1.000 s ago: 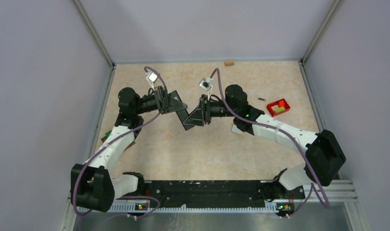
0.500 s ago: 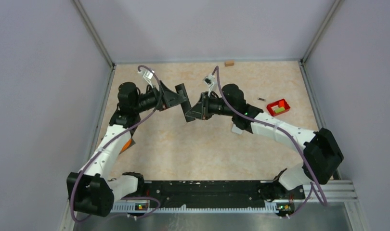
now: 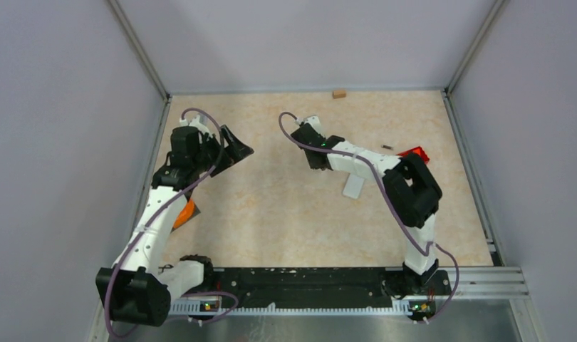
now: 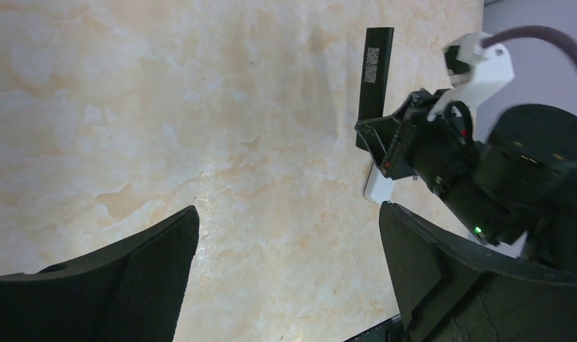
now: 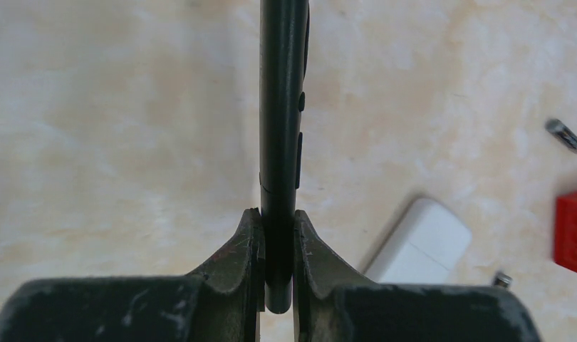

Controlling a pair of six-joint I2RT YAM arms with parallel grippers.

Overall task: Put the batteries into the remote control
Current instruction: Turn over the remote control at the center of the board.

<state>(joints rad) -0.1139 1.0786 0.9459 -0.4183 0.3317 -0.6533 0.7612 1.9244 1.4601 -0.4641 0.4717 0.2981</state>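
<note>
Custody of the slim black plastic remote control point(image 5: 278, 107) is changing sides. Nearest the bases, the left arm point(image 3: 154, 214) is swinging back toward its own wall, away from the middle of the marbled beige table point(image 3: 271, 214), where both grippers were meeting a second ago. A little farther out, a white rounded-rectangular plastic piece point(image 5: 417, 242) is lying flat on the table, below the right forearm.

Beyond that, the left gripper point(image 4: 289, 242) is standing with its jaws spread wide and nothing between them, having let go. The right gripper point(image 5: 277, 235) is clenching its pads on one end of the remote control, which is sticking out edge-on from the fingers. Whether its far end is touching the table I cannot tell.

Off to the right, a tiny dark-grey cylindrical battery point(image 5: 565, 135) is lying loose near the small red plastic tray point(image 5: 574, 231). A second tiny cylinder point(image 5: 503, 279) is lying between the white piece and the tray. Nothing is touching either one. At the far edge a little tan wooden block point(image 3: 338, 93) is sitting.

By my reading, the handover is freeing the left arm to fetch a battery. Loading is not yet begun.
</note>
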